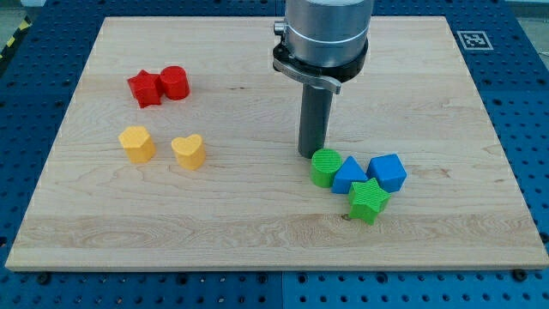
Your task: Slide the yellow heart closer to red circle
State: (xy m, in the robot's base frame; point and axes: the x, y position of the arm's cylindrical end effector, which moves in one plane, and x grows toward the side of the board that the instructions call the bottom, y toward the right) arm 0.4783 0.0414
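The yellow heart [189, 151] lies left of the board's middle. The red circle [174, 82] sits above it near the view's upper left, touching a red star [145, 88] on its left. My tip [310, 153] rests on the board right of centre, far to the right of the yellow heart and just above-left of a green circle [325, 166].
A yellow hexagon-like block [137, 143] lies left of the heart. Right of the green circle sit a blue triangle-like block [349, 175], a blue cube-like block [387, 172] and a green star [369, 201]. The wooden board [257, 232] rests on a blue pegboard table.
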